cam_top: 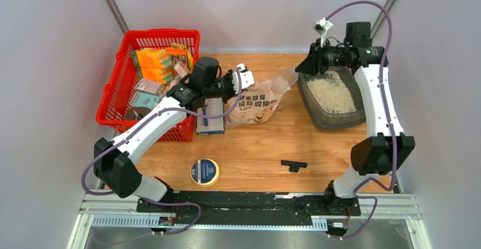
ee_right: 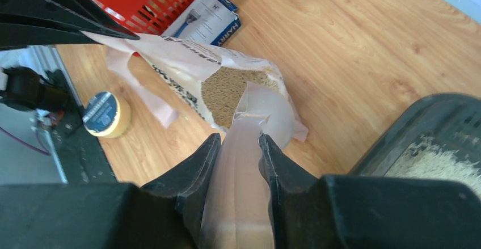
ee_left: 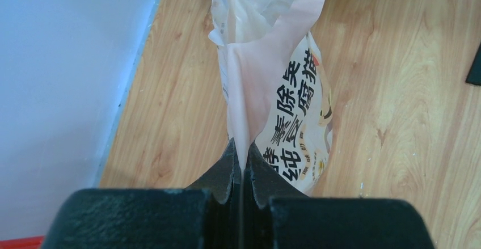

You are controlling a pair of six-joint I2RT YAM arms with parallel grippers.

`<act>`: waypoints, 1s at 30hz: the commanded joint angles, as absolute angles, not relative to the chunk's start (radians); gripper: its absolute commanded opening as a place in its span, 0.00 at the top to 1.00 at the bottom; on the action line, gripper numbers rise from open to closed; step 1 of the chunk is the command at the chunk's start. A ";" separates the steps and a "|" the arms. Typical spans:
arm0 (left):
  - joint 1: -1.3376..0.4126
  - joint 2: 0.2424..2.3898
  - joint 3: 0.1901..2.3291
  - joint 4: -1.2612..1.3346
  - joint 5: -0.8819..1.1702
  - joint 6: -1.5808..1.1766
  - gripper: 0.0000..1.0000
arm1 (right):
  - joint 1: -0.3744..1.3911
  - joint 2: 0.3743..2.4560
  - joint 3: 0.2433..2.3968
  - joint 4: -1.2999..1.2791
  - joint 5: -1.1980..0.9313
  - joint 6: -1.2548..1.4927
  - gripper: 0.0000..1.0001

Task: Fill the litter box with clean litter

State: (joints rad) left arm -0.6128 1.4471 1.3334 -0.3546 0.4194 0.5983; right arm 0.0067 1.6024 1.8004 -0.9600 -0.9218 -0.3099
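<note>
Litter [cam_top: 332, 93] in box [cam_top: 336, 122], bag [cam_top: 255, 105] adj

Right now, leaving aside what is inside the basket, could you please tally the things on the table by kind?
Open containers: 2 (red basket, litter box)
Bags: 1 (litter bag)
Flat packs: 1 (blue-and-white package)
Rolls: 1 (tape roll)
Small parts: 1 (black T-shaped part)
Total: 6

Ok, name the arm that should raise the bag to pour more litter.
Left, probably. The left gripper is shut on the end of the bag far from the litter box; the right gripper holds its mouth flap beside that box.
</note>
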 commanded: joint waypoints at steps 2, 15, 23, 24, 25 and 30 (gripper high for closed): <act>-0.612 1.379 1.313 -0.311 0.452 0.637 1.00 | 0.121 1.735 1.973 -1.222 -0.833 -0.641 1.00; -0.612 1.358 1.282 -0.212 0.411 0.485 1.00 | 0.316 1.715 1.773 -0.861 -0.335 -0.252 1.00; -0.614 1.364 1.282 -0.207 0.419 0.486 1.00 | 0.376 1.744 1.594 -0.799 -0.268 -0.229 1.00; -0.614 1.365 1.284 -0.209 0.419 0.485 1.00 | 0.376 1.758 1.579 -0.802 -0.270 -0.215 1.00; -0.614 1.365 1.285 -0.210 0.420 0.486 1.00 | 0.376 1.788 1.577 -0.814 -0.271 -0.180 1.00; -0.612 1.367 1.292 -0.225 0.431 0.491 1.00 | 0.356 1.848 1.569 -0.821 -0.397 -0.060 1.00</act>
State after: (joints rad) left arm -0.6125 1.4136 1.2736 -0.2794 0.3897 0.5102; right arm 0.3706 1.7641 1.6173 -0.7670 -0.3645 -0.1745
